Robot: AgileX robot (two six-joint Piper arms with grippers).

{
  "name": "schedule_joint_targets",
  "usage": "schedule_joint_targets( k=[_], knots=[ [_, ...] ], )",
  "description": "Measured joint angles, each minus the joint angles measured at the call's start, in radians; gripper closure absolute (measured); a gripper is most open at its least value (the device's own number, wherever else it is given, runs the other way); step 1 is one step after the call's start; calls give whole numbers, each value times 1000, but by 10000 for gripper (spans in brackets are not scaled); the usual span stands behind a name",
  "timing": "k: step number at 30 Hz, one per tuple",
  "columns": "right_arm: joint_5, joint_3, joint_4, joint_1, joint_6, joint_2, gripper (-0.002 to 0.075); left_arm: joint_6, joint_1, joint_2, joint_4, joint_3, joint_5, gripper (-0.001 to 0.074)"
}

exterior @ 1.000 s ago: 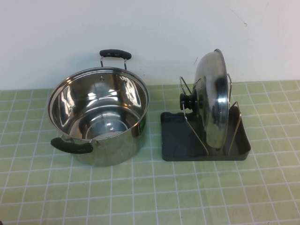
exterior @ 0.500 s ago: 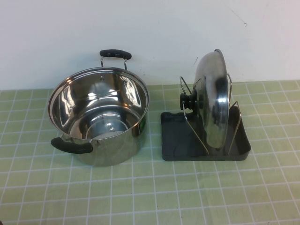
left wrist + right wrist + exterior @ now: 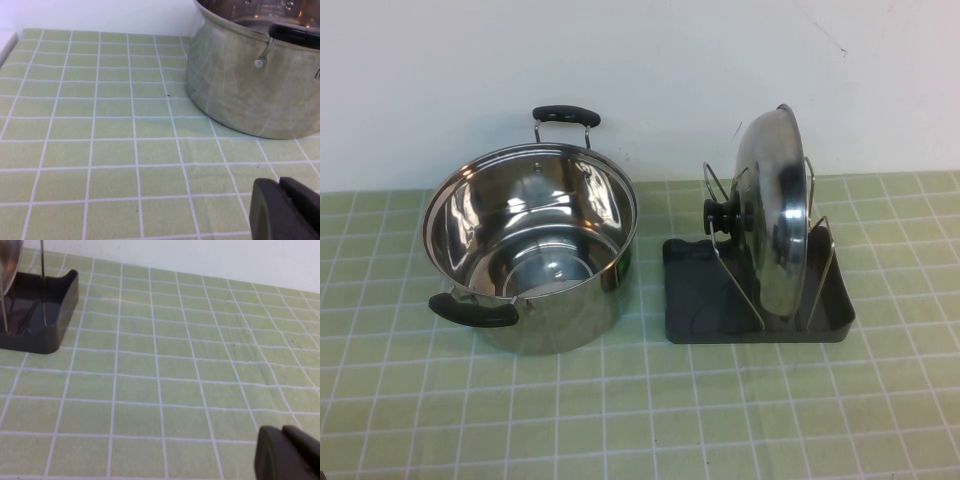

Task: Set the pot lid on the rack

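The shiny steel pot lid [image 3: 775,215] stands on edge in the rack [image 3: 700,300], leaning between the silver wire uprights, its black knob [image 3: 723,216] facing the pot. The rack's dark tray corner also shows in the right wrist view [image 3: 55,315]. Neither arm shows in the high view. My left gripper [image 3: 281,182] is shut and empty, low over the cloth near the pot. My right gripper [image 3: 283,430] is shut and empty, over the cloth to the right of the rack.
A deep steel pot [image 3: 530,250] with two black handles stands left of the rack; its side shows in the left wrist view [image 3: 250,80]. A green checked cloth [image 3: 640,410] covers the table. A white wall runs along the back.
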Motion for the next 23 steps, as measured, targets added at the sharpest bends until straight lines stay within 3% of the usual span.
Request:
schedule_joint_targets(
  k=[23],
  knots=[
    [2, 0, 0, 0, 77, 0, 727, 4, 0, 0, 0, 0, 0, 737]
  ],
)
